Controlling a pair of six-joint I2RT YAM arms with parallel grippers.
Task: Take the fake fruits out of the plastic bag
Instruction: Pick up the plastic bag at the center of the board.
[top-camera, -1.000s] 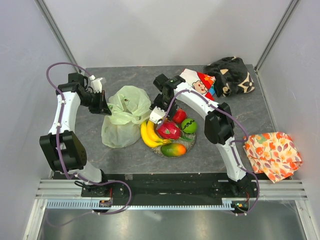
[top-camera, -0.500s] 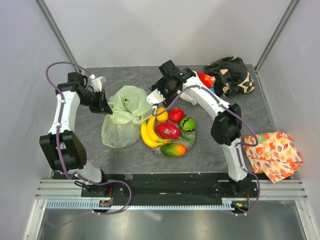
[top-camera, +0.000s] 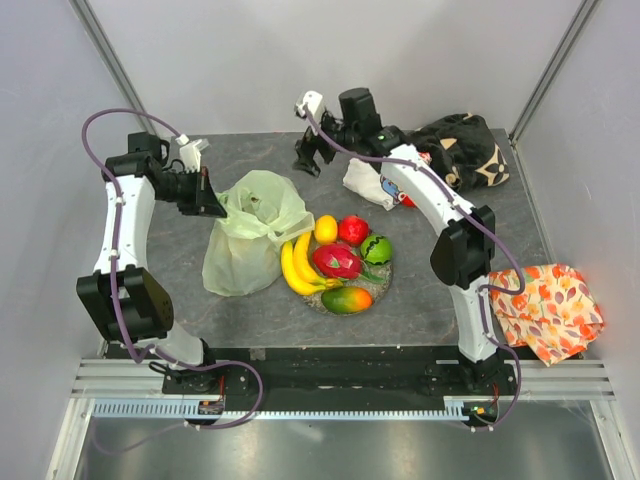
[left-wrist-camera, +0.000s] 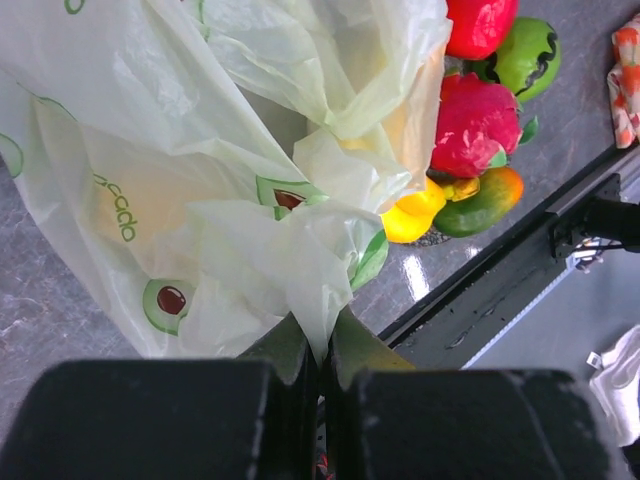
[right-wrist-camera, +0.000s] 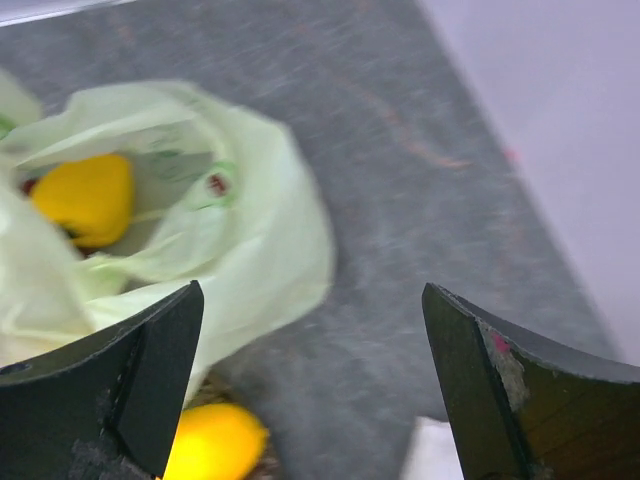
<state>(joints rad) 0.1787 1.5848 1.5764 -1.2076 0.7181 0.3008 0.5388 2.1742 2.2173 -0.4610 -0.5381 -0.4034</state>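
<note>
Tabletop (top-camera: 430, 300) grey, walls (top-camera: 300, 60) pale; left jaws tight on plastic bag (top-camera: 245, 240), right jaws apart

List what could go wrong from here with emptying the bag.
1. The left fingers pinch only a thin fold of the plastic bag, so the film could slip out or tear if it is pulled.
2. A yellow fruit sits among the folds, and the open right fingers may catch plastic along with it.
3. The bag lies right beside the bananas on the dish. Tugging it might knock them off.
</note>
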